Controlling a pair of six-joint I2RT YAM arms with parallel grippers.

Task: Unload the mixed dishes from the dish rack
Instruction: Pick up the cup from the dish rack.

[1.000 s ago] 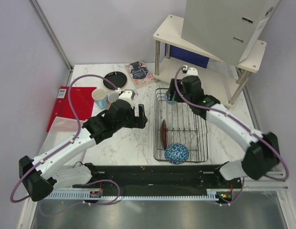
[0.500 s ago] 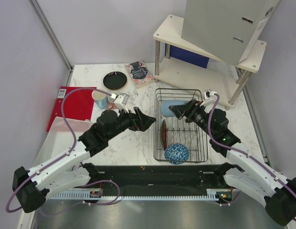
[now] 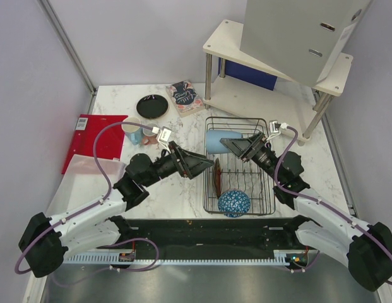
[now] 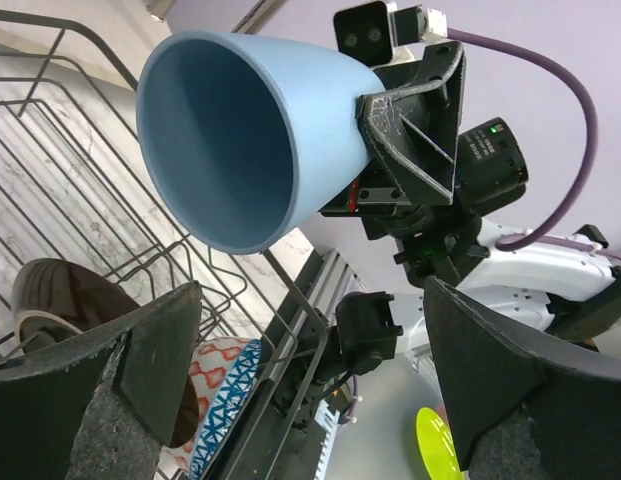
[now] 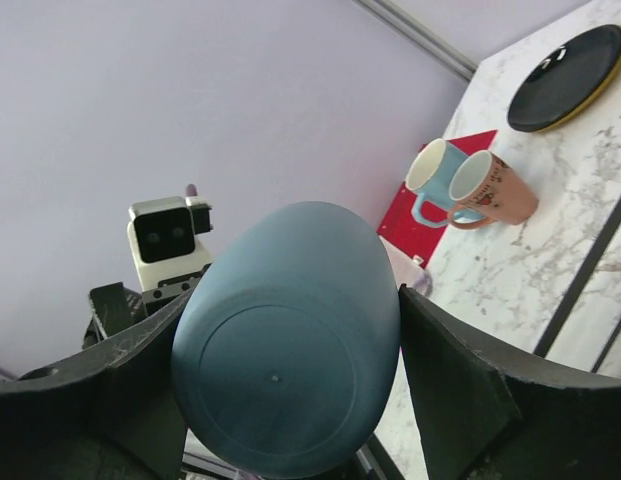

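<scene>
My right gripper [image 3: 228, 144] is shut on a light-blue cup [image 3: 214, 140] and holds it on its side above the far left part of the black wire dish rack [image 3: 270, 183]. In the right wrist view the cup's base [image 5: 280, 340] fills the space between the fingers [image 5: 445, 380]. My left gripper [image 3: 205, 166] is open and empty at the rack's left edge, facing the cup's open mouth [image 4: 225, 140] with a gap between. A dark red-brown plate [image 3: 216, 177] stands in the rack. A blue-and-white bowl [image 3: 234, 202] sits at its near end.
A light-blue mug [image 3: 132, 130] and a pink mug [image 3: 148, 129] stand left of the rack, with a black plate [image 3: 152, 106] and a patterned booklet [image 3: 185, 97] behind. A red folder [image 3: 95, 136] lies far left. A white shelf [image 3: 278, 95] stands behind the rack.
The right gripper has lifted the light-blue cup out of the rack's far corner and turned it sideways, mouth to the left. The left gripper has moved right to the rack's edge, facing the cup.
</scene>
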